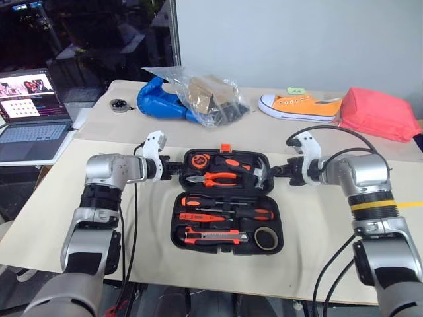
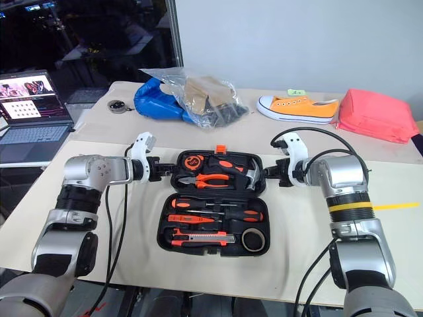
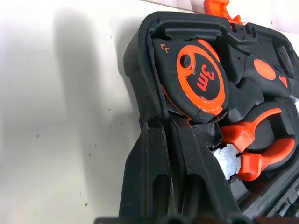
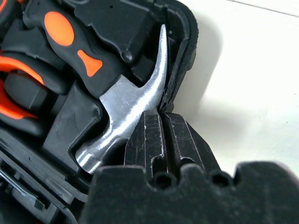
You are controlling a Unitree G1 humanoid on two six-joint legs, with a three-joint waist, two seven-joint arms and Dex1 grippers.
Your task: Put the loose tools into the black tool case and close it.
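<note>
The black tool case point(image 1: 177, 223) lies open and flat on the table in front of me. Its near half holds two long screwdrivers point(image 1: 225, 202), a small orange tester screwdriver point(image 1: 201, 217), an orange-black utility knife point(image 1: 213, 236) and a greyish tape roll point(image 1: 266, 238). The far half carries a tape measure point(image 3: 201, 77), pliers point(image 1: 218, 178) and a hammer point(image 4: 131, 105), with the orange latch point(image 1: 225, 148) at its far edge. My left gripper point(image 3: 170, 135) is shut on the far half's left rim. At the right rim, by the hammer head, my right gripper point(image 4: 162, 119) is shut on the case wall.
A laptop point(image 1: 30, 112) stands open at the far left. Behind the case lie a blue boxing glove, a clear plastic bag point(image 1: 208, 96), an orange shoe point(image 1: 301, 107) and a red pouch point(image 1: 380, 112). A small round object point(image 1: 119, 104) sits near the blue boxing glove.
</note>
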